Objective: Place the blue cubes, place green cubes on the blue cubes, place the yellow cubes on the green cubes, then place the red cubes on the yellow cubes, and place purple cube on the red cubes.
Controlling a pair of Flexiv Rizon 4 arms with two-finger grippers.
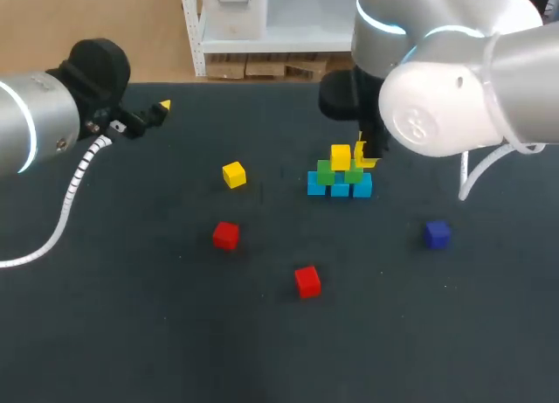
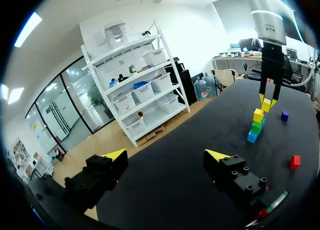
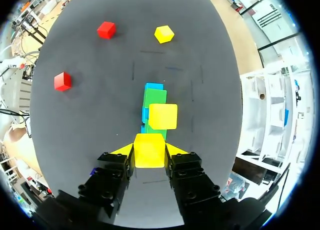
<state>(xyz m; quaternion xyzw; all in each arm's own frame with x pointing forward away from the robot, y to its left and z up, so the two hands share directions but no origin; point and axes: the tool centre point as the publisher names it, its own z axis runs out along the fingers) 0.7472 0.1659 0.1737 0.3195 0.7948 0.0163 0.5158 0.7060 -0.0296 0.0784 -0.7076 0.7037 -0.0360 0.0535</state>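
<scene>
The right pincer [image 3: 149, 149] clamps a yellow cube [image 3: 149, 156] at the top of the stack [image 3: 153, 101]; the left pincer [image 2: 166, 154] stands apart.

The table [image 1: 131, 316] bears blue cubes [image 1: 317, 185], a yellow cube [image 1: 233, 174], two red cubes [image 1: 225, 235] [image 1: 307, 281] and a purple-blue cube [image 1: 437, 233].

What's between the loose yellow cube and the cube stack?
Nothing: the head view shows only bare dark tabletop between the loose yellow cube and the blue, green and yellow cube stack.

silver-white arms [image 1: 454, 97] with glowing cyan rings, black wrists, yellow-tipped jaws, white coiled cable [image 1: 74, 189].
</scene>
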